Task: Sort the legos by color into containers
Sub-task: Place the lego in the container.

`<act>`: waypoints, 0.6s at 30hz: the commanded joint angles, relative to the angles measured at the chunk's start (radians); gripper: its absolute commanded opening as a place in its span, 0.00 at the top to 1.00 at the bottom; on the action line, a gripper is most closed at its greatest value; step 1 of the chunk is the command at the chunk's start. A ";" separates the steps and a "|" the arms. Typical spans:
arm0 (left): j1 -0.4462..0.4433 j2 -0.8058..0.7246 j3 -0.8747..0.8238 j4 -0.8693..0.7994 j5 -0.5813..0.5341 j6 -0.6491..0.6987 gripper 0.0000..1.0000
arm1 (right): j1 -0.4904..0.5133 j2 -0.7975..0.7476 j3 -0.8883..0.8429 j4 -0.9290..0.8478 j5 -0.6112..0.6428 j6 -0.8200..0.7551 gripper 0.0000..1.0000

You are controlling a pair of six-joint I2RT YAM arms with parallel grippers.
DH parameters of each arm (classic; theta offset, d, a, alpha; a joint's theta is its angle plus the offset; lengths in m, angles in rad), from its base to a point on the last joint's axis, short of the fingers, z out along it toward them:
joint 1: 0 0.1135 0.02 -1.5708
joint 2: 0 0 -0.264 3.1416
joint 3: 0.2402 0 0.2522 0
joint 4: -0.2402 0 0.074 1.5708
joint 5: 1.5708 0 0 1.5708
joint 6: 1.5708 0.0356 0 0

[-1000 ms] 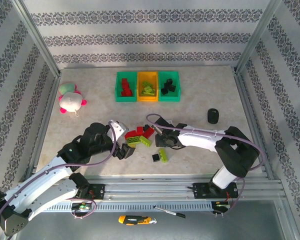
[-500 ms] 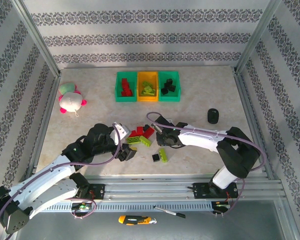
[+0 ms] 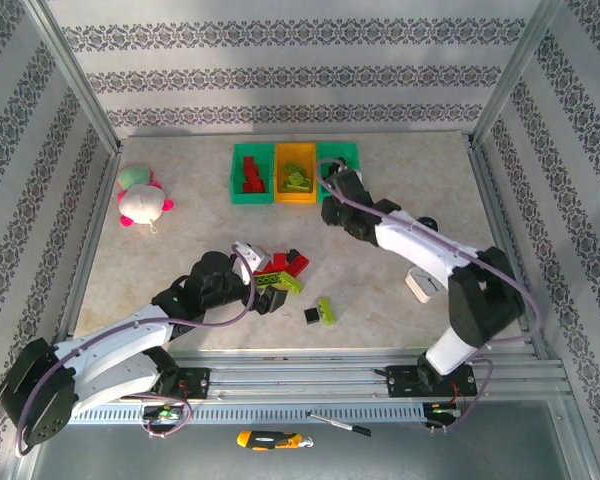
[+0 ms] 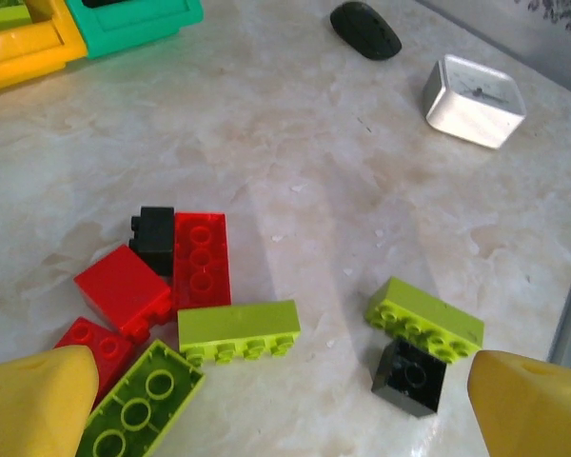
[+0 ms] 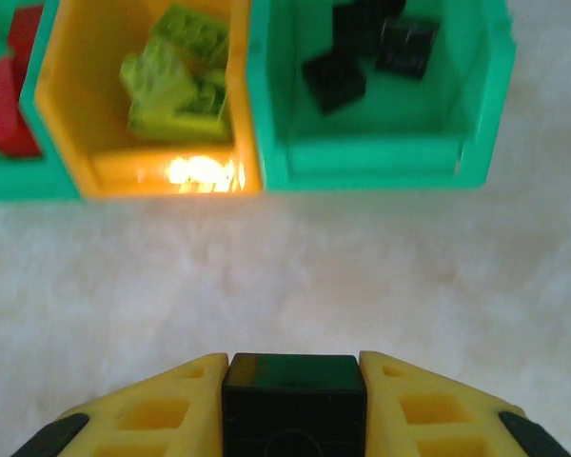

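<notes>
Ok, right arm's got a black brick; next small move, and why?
Probably carry the right gripper forward over the right-hand green bin: it is shut on the black brick, short of the bin's near wall, and other black bricks lie inside.

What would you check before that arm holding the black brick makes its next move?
1. The black brick is clamped between the right fingers: ok.
2. Matching home found: ok, the right-hand green bin holds black bricks.
3. Brick above that bin: not ok, it hangs over bare table, short of the bin's front wall.
4. Room inside the bin: ok, bare floor shows.
5. The left fingers are out of the way: ok, open over the loose bricks, far from that bin.
</notes>
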 commanded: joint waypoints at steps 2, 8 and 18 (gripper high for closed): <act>-0.018 0.029 -0.016 0.189 -0.026 -0.054 0.01 | -0.072 0.155 0.141 0.074 -0.011 -0.059 0.69; -0.019 0.026 -0.017 0.167 -0.042 -0.055 0.01 | -0.130 0.357 0.361 0.075 0.002 -0.109 0.69; -0.018 -0.026 -0.003 0.062 -0.023 0.016 0.01 | -0.152 0.489 0.510 0.071 -0.056 -0.192 0.52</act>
